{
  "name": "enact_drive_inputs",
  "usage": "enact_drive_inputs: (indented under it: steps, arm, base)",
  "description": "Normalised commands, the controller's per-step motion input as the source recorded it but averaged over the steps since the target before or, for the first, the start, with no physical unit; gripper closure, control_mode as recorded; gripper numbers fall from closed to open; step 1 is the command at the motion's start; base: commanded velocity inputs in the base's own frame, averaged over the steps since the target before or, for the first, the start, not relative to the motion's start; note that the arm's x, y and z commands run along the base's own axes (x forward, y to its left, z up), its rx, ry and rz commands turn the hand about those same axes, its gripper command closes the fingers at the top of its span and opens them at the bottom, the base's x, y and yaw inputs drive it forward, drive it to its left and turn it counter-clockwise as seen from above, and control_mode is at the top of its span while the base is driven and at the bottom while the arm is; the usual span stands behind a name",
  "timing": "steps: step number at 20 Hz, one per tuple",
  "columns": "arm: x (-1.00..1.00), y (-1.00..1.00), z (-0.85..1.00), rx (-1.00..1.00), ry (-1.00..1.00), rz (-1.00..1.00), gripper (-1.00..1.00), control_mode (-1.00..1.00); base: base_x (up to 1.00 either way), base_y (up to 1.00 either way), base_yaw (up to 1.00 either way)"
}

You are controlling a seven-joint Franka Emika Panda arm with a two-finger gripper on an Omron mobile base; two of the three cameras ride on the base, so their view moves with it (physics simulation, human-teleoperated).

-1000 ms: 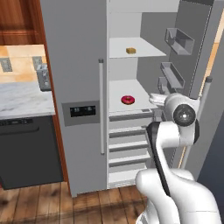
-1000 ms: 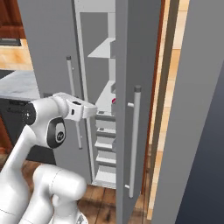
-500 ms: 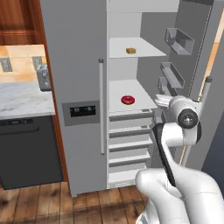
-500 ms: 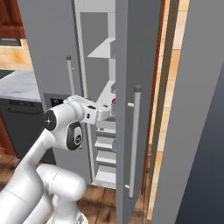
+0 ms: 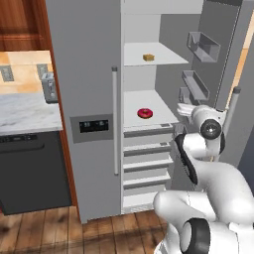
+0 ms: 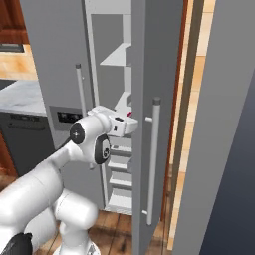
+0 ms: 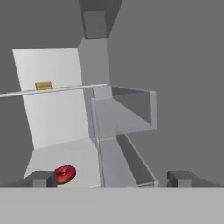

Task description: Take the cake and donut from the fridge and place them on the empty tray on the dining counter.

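Note:
The fridge (image 5: pixel 84 74) stands with its right door swung open. The cake (image 5: pixel 148 57), a small tan block, rests on the upper white shelf and appears in the hand view as the cake (image 7: pixel 43 85). The donut (image 5: pixel 145 113) with red icing lies on the shelf below. My gripper (image 5: pixel 182 110) hangs at the right of the opening at donut height, apart from it. In the hand view the gripper (image 7: pixel 111 179) is open, nothing between its fingertips (image 7: pixel 41 178), and the donut (image 7: pixel 65 173) lies just beyond the left tip. The tray and dining counter are out of view.
The open door (image 6: pixel 149 74) with its bar handle (image 6: pixel 152 159) stands close on the arm's right, and its bins (image 5: pixel 203 47) jut inward. White drawers (image 5: pixel 146 163) fill the fridge below the donut shelf. A toaster (image 5: pixel 48 87) sits on the marble worktop (image 5: pixel 25 114) at left.
The arm has moved a little to the right at the fridge opening, the hand shifting toward the open door. Cake and donut have not moved.

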Motion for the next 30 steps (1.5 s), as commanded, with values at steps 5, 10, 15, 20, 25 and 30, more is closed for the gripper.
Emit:
enact_drive_inputs:
  steps: [5, 10, 15, 20, 25, 30]
  arm:
    - [0.50, -0.33, -0.15, 0.00, 0.00, 0.00, -1.00, -1.00]
    - [0.23, -0.63, -0.09, 0.01, 0.00, -0.01, -1.00, -1.00]
    - [0.07, -0.98, -0.02, 0.13, 0.01, -0.02, -1.00, -1.00]
    - [-0.01, -0.12, 0.11, 0.03, 0.01, 0.02, -1.00, -1.00]
    - [-0.65, 0.21, 0.67, 0.00, -0.06, 0.08, -1.00, -1.00]
    - [-0.64, 0.21, 1.00, 0.01, 0.27, 0.15, -1.00, -1.00]
  base:
    - [0.00, 0.00, 0.00]
    - [0.00, 0.00, 0.00]
    - [0.00, 0.00, 0.00]
    - [0.00, 0.00, 0.00]
    - [0.00, 0.00, 0.00]
    - [0.00, 0.00, 0.00]
